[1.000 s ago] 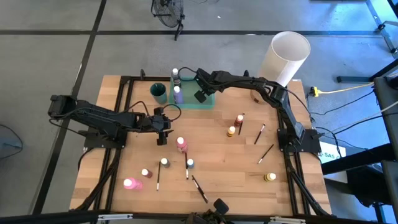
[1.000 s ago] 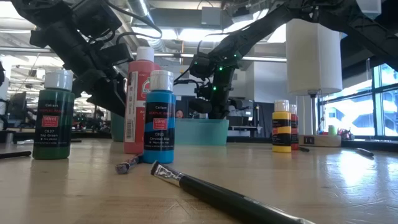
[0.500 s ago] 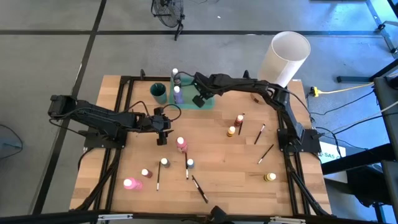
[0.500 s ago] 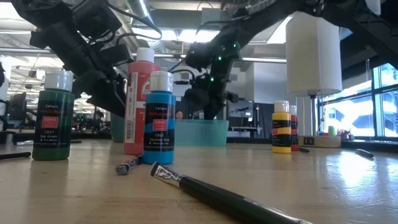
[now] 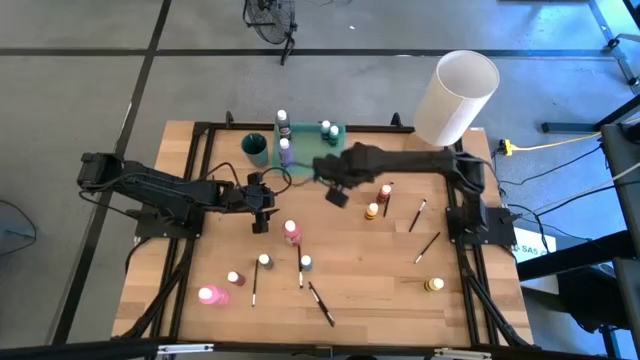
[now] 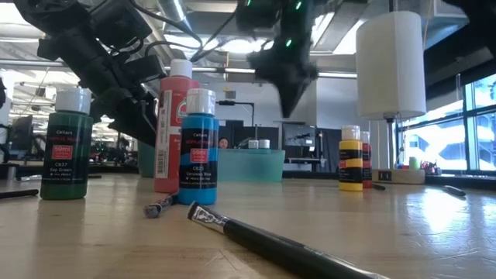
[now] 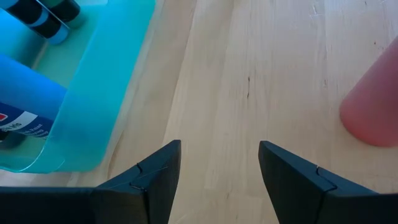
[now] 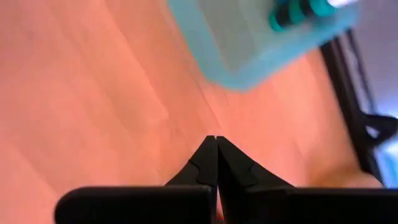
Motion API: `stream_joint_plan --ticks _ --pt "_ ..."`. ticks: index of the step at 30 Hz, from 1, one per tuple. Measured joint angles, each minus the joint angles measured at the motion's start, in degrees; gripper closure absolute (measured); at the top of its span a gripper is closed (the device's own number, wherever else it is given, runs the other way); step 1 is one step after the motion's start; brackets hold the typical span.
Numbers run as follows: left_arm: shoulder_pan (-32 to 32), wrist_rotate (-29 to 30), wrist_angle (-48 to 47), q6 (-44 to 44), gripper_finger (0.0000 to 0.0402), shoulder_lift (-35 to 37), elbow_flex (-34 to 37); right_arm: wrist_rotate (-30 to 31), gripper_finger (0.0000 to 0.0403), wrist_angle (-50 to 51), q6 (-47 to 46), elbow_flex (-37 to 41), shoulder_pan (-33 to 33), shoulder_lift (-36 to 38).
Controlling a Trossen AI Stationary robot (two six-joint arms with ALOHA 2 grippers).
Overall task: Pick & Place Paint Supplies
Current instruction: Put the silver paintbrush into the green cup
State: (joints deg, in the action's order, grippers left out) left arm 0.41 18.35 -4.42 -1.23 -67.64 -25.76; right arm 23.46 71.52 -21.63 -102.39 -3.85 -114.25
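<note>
Small white-capped paint bottles stand on the wooden table: pink [image 5: 292, 232], blue [image 5: 306, 263], red [image 5: 385, 192], yellow [image 5: 433, 285] and others. Thin dark brushes [image 5: 320, 303] lie among them. Purple [image 5: 286, 152] and teal [image 5: 326, 130] bottles stand in the green tray [image 5: 312, 163]. My right gripper [image 5: 337, 195] hangs shut and empty above the bare table, just on the near side of the tray [image 8: 261, 43]. My left gripper [image 5: 260, 222] stands open and empty, between the tray [image 7: 93, 106] and the pink bottle [image 7: 373, 106].
A teal cup [image 5: 256, 148] stands left of the tray. A big white cylinder [image 5: 455, 95] rises at the far right corner. More brushes [image 5: 427, 247] lie on the right side. In the low view, green [image 6: 65, 147], red [image 6: 174, 128] and blue [image 6: 199, 147] bottles stand near the front.
My right gripper has risen out of the tray and swung toward the table's near edge, rolling a little, its fingers still shut. The teal bottles in the tray, earlier behind the arm, now show. My left arm has kept still.
</note>
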Motion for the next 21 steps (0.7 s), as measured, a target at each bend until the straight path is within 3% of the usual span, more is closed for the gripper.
stream_joint_plan --ticks 6,8,16,21 --pt "0.02 -0.12 0.07 0.01 0.0190 0.00 0.00 8.58 0.0403 18.46 -16.11 0.00 7.77 4.55" --pt "0.02 -0.17 -0.02 0.00 0.0190 0.00 0.00 9.61 0.0403 18.00 -21.83 0.94 9.50 6.92" --pt "0.02 -0.17 0.18 0.00 0.0190 0.00 0.00 -0.37 0.0403 18.29 -35.10 4.95 14.19 17.08" --pt "0.00 -0.11 0.35 0.00 0.0190 0.00 0.00 -12.95 0.0403 18.01 -34.12 11.01 15.92 22.27"
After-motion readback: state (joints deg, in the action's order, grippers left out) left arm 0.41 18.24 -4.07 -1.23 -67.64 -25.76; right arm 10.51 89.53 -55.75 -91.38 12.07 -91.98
